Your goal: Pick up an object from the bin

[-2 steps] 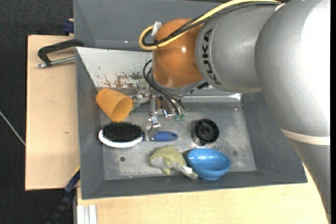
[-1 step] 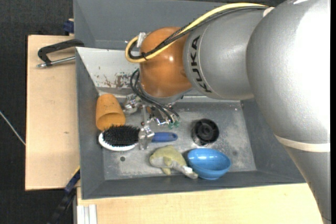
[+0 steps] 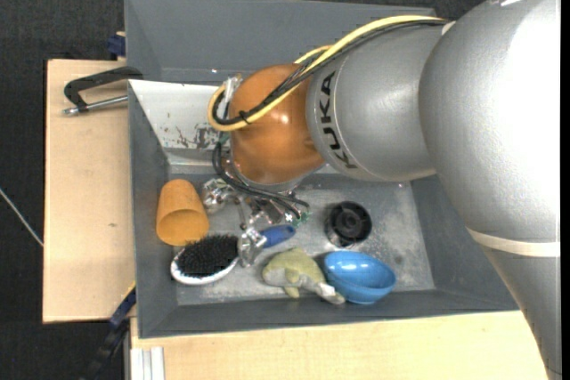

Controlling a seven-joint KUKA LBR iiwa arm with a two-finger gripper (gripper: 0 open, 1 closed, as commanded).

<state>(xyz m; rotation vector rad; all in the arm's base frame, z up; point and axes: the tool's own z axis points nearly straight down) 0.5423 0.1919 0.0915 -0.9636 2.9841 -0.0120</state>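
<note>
Camera view: pincer sits low in the grey metal bin, right beside a small blue oblong item, between a black oval hairbrush and an olive plush toy. Open or closed: can't tell. Nothing visibly lifted, so the pick looks not yet done.

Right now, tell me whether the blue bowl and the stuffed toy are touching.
Touching. The camera view shows the stuffed toy pressed against the blue bowl, no gap.

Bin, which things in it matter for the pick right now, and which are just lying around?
Job in hand: gripper; small blue thing right beside it.
Lying about: orange cup, black brush, olive soft toy, blue bowl, black round thing.
</note>
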